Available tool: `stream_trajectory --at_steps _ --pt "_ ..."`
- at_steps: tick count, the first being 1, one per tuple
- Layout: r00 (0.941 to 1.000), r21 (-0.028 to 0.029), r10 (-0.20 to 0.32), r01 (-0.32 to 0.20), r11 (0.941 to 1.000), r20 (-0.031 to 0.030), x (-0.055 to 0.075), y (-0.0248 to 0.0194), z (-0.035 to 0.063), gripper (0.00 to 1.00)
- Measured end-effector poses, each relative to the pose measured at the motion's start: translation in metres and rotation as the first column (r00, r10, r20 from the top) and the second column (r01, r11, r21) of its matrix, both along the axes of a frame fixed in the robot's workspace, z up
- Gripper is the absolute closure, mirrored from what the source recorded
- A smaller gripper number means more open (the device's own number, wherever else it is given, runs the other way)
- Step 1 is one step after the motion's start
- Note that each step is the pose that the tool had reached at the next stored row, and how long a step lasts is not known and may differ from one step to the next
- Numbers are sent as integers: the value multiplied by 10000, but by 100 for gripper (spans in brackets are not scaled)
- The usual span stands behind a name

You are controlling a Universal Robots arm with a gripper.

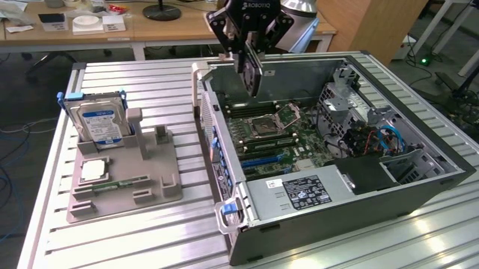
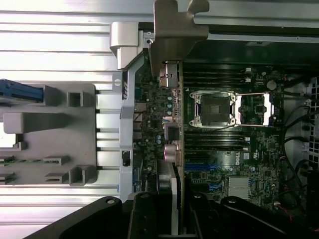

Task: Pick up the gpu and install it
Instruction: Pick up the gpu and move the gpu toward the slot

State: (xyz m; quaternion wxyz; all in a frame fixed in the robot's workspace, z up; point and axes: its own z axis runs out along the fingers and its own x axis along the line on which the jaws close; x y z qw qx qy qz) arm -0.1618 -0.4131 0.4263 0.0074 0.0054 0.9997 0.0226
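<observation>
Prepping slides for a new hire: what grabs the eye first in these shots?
The claw is clamped on the gpu, which hangs on edge over the open computer case, above the motherboard. On the exterior view's left, a blue-labelled hard drive stands upright in a gray fixture.

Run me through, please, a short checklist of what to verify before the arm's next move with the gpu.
1. Grip: gripper shut on the gpu - ok.
2. Card attitude: hangs on edge, long side horizontal - ok.
3. Case open, motherboard exposed - ok.
4. Card seated in a slot: held above the board, apart from it - not ok.
5. Card lined up with the blue slots - cannot tell.
</observation>
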Motion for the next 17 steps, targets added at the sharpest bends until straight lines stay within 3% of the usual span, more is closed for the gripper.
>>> stream_trajectory --at_steps 17 --pt "10000 0 0 0 10000 0 184 0 0 72"
